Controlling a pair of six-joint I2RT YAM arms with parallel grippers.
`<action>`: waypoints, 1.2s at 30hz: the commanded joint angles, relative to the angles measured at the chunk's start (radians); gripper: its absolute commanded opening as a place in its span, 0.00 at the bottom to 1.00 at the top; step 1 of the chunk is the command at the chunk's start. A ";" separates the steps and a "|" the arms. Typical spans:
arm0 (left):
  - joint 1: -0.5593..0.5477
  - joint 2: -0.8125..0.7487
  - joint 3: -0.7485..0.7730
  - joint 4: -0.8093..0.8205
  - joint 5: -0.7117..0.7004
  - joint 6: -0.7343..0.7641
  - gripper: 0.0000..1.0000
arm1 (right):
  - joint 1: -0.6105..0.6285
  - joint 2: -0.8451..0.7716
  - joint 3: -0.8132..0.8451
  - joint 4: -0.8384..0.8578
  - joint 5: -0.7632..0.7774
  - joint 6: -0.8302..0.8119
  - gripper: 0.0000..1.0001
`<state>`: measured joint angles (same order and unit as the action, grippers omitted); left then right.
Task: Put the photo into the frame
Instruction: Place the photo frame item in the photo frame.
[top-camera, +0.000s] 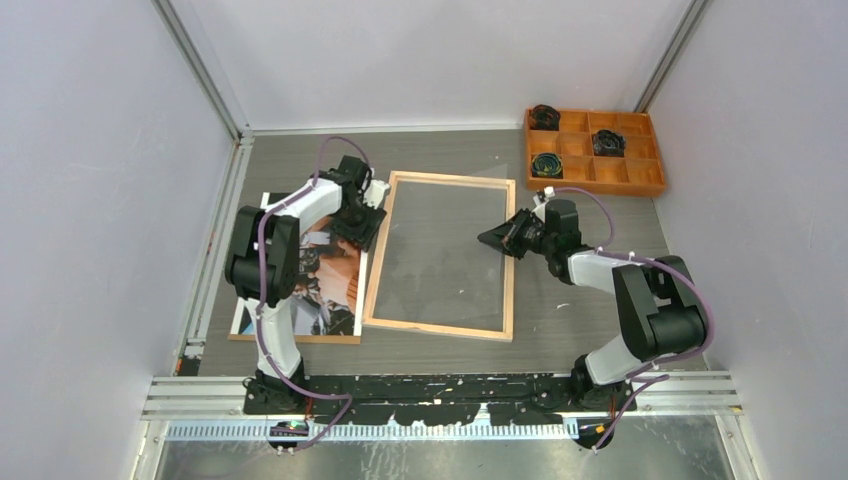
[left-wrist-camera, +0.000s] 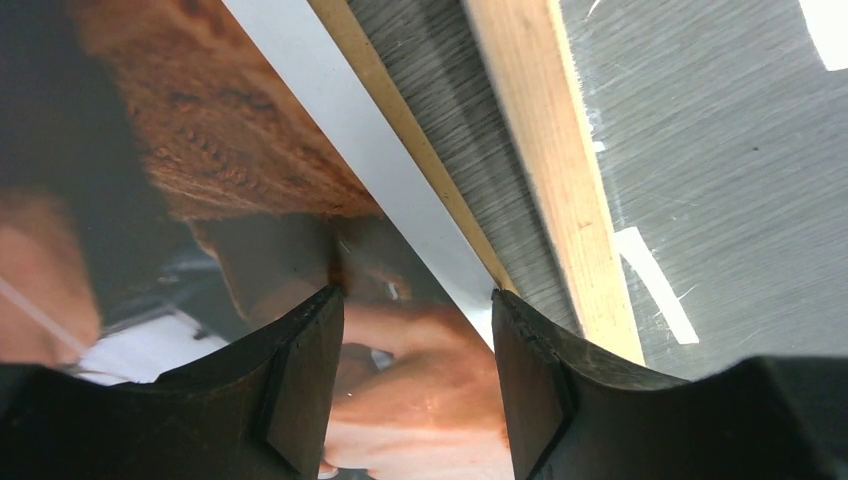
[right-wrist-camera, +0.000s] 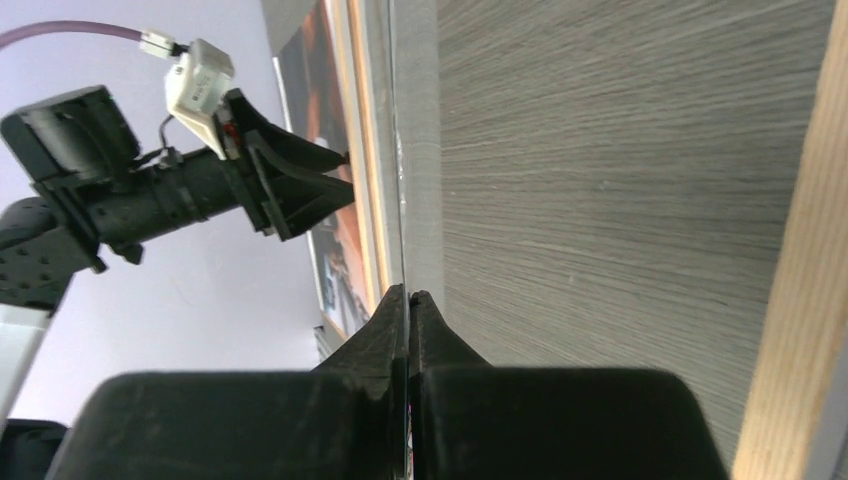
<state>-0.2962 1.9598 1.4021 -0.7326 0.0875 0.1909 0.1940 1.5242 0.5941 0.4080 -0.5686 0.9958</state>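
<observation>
The photo (top-camera: 335, 290) lies picture side up on a brown backing board (top-camera: 290, 338), left of the frame (top-camera: 440, 328). The frame lies flat with its light wood back up. My left gripper (top-camera: 360, 230) is open and empty, low over the photo's right edge. In the left wrist view its jaws (left-wrist-camera: 415, 330) straddle the photo (left-wrist-camera: 200, 180), next to the frame rail (left-wrist-camera: 545, 170). My right gripper (top-camera: 488, 238) is shut on the edge of a clear sheet (top-camera: 440, 250) that lies over the frame opening. The sheet shows edge-on (right-wrist-camera: 402, 200) between the shut jaws (right-wrist-camera: 409, 296).
An orange compartment tray (top-camera: 600, 187) with dark rolls stands at the back right. White walls close in the table on the left, back and right. The backing board edge (left-wrist-camera: 400, 110) lies between the photo and the frame.
</observation>
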 joint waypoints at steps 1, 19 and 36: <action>-0.012 0.005 -0.006 0.027 -0.002 0.007 0.57 | -0.004 0.039 -0.007 0.256 -0.047 0.118 0.01; -0.014 0.011 0.011 0.018 -0.011 0.014 0.57 | 0.000 0.089 -0.007 0.613 -0.225 0.266 0.01; 0.024 0.003 0.049 -0.017 0.032 -0.005 0.57 | 0.054 0.157 0.030 0.706 -0.207 0.372 0.01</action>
<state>-0.2939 1.9614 1.4055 -0.7319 0.0795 0.1905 0.2260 1.6608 0.5915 0.9745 -0.7700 1.2869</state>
